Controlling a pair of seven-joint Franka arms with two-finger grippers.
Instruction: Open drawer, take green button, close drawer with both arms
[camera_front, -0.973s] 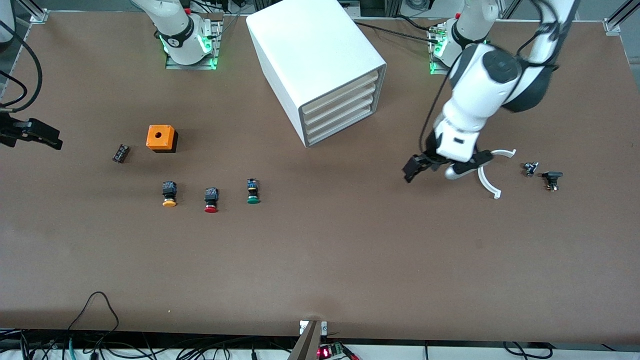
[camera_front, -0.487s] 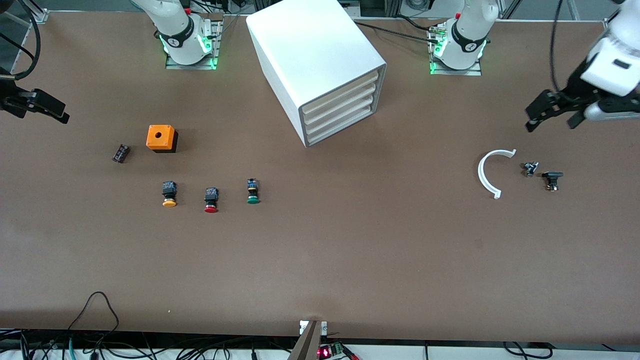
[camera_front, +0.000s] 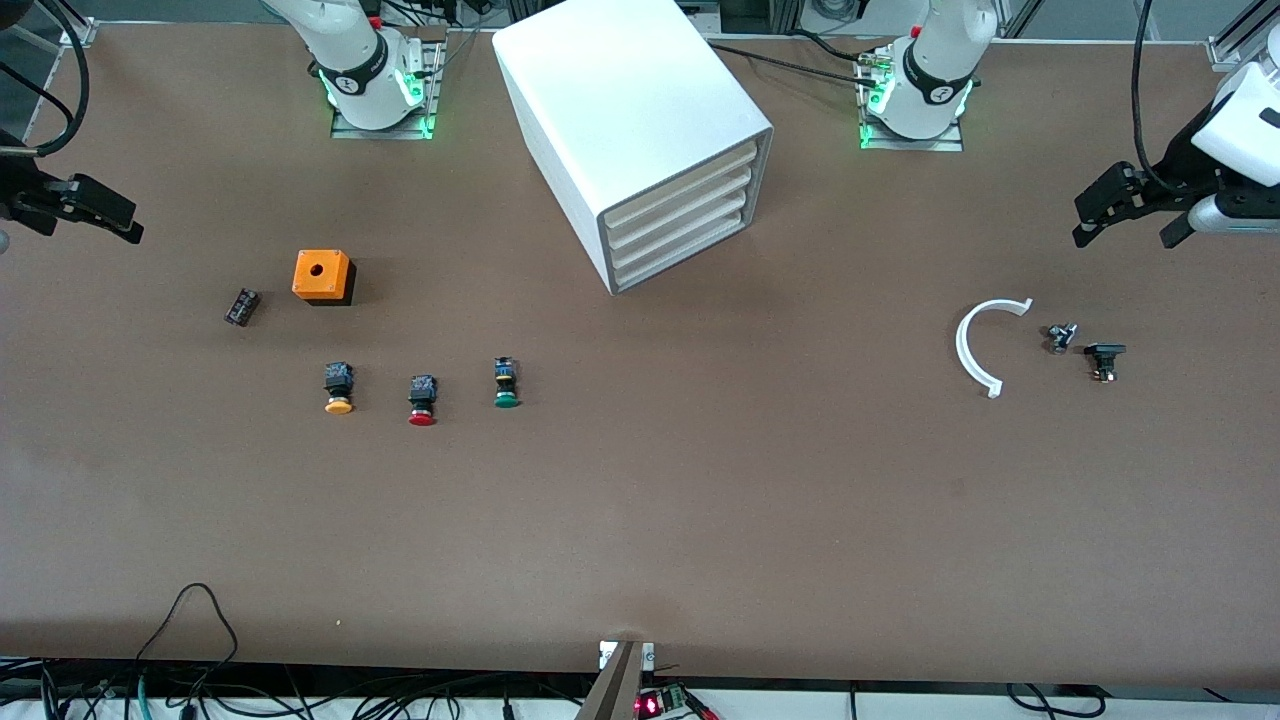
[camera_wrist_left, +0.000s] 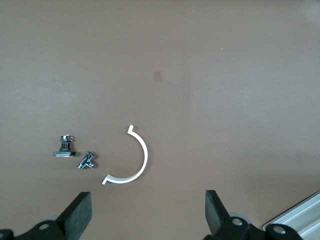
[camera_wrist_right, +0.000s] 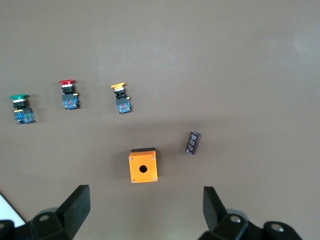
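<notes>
Front view, cabinet: the white drawer cabinet (camera_front: 640, 140) is seen between the two bases, all four drawers flush and closed.
Front view, task's thing: the green button (camera_front: 506, 384) lies on the open table, nearer the front camera than the cabinet, beside the red button (camera_front: 422, 400) and the yellow button (camera_front: 338, 389). It lies out and the drawers are shut, as the task would leave them; a button laid out before any drawer was opened would look the same.
Front view, change: a second ago the left gripper (camera_front: 1130, 208) was well above the table, its fingers seen to the left of the white curved piece (camera_front: 978, 347); it has since been swung up and away to the left arm's end of the table. The piece is unmoved. The right gripper (camera_front: 82, 208) has been shifted slightly at the right arm's end.
Front view, meaning: both arms are judged to be drawn clear of the work area, and no drawer or button is engaged.
Left wrist view, tool: the fingers (camera_wrist_left: 79, 216) are spread wide with nothing between them; the curved piece, a small metal part (camera_wrist_left: 86, 162) and a black part (camera_wrist_left: 64, 148) are seen below.
Right wrist view, tool: the fingers (camera_wrist_right: 75, 206) are likewise wide apart and bare; the orange box (camera_wrist_right: 143, 165), a dark component (camera_wrist_right: 193, 143) and the three buttons are seen below.
</notes>
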